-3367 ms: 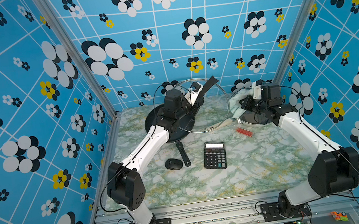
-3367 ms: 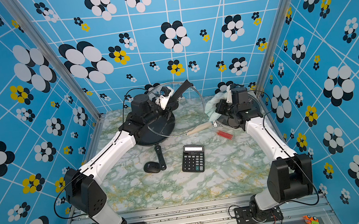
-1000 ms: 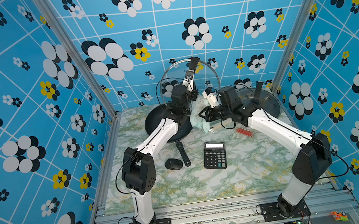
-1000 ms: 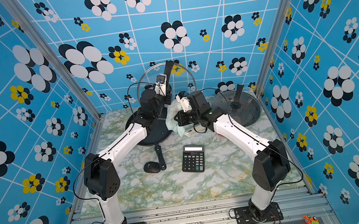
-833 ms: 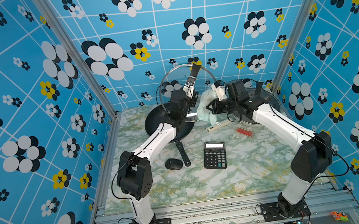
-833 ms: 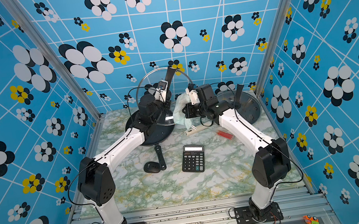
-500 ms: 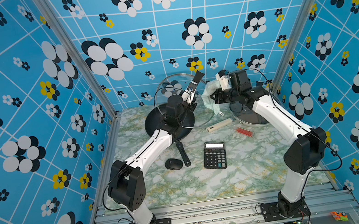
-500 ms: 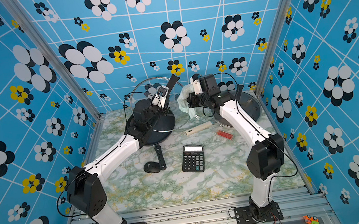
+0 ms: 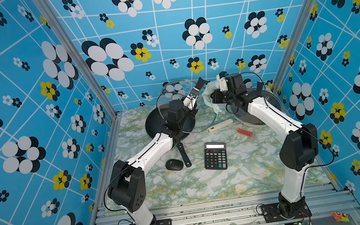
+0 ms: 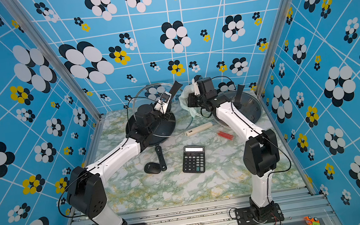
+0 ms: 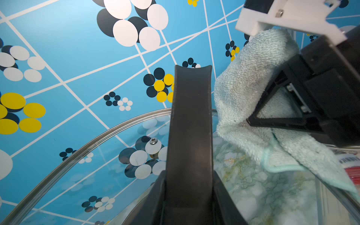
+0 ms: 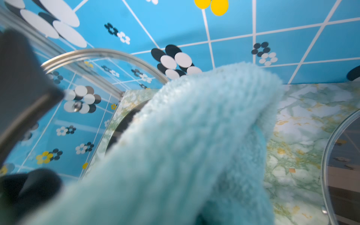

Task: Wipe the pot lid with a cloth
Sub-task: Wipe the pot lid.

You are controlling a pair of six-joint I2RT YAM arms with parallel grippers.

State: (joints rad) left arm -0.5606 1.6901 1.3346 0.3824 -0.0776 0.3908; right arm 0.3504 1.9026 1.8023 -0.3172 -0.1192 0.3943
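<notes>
2 lids, 1 cloth. Pot lid (image 9: 166,95): round clear glass w/ steel rim, held tilted in the air at the table's rear; left gripper (image 9: 190,101) clamps its flat black handle. Cloth (image 9: 209,94): fluffy mint terry, bunched, pinched tight in right gripper (image 9: 214,94), just beside that handle; contact w/ glass unclear. Second lid (image 9: 274,103) lies flat under the right arm. Also 1 each: black round pan (image 9: 152,127), calculator (image 9: 215,156), oval mouse (image 9: 174,164), cream tube (image 9: 219,126), red stick (image 9: 245,132), on marbled table (image 9: 197,187)
</notes>
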